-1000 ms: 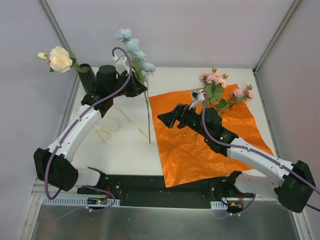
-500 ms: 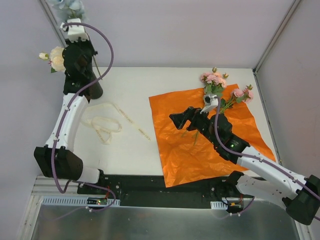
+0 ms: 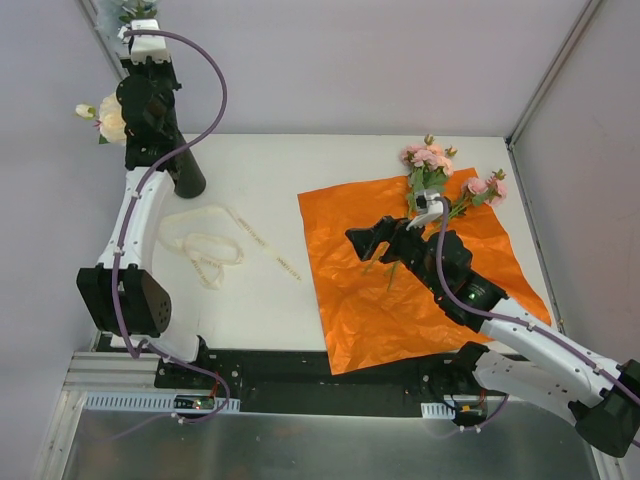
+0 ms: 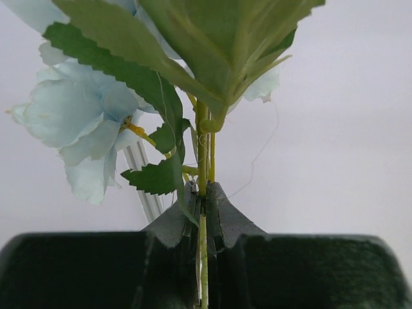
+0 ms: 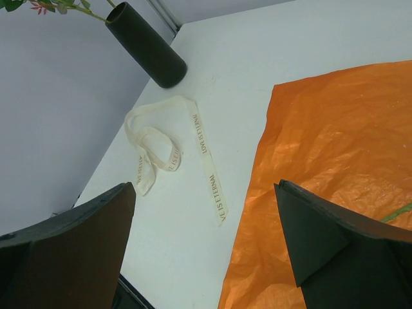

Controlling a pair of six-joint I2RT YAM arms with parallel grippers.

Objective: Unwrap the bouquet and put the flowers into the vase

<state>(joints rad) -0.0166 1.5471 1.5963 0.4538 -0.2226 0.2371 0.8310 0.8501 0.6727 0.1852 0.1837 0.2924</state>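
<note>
The bouquet is unwrapped, its orange paper [image 3: 430,300] lying flat on the table. My left gripper [image 4: 203,193] is raised high at the far left, shut on the thin green stem of the pale blue flowers [image 4: 77,122], above the black vase [image 3: 188,175]. A cream flower [image 3: 110,120] leans out of the vase. Pink flowers [image 3: 428,160] lie at the paper's far edge. My right gripper [image 3: 366,240] hovers open over the paper's left part with nothing between its fingers. In the right wrist view the vase [image 5: 147,45] shows at the top left.
A cream ribbon [image 3: 210,247] printed with words lies loose on the white table between the vase and the paper. The ribbon [image 5: 161,151] also shows in the right wrist view. Grey walls and metal posts close in the back and sides.
My left arm has swung the blue flowers from the back middle of the table up and left, above the vase. The right gripper has drifted slightly right, still open.
</note>
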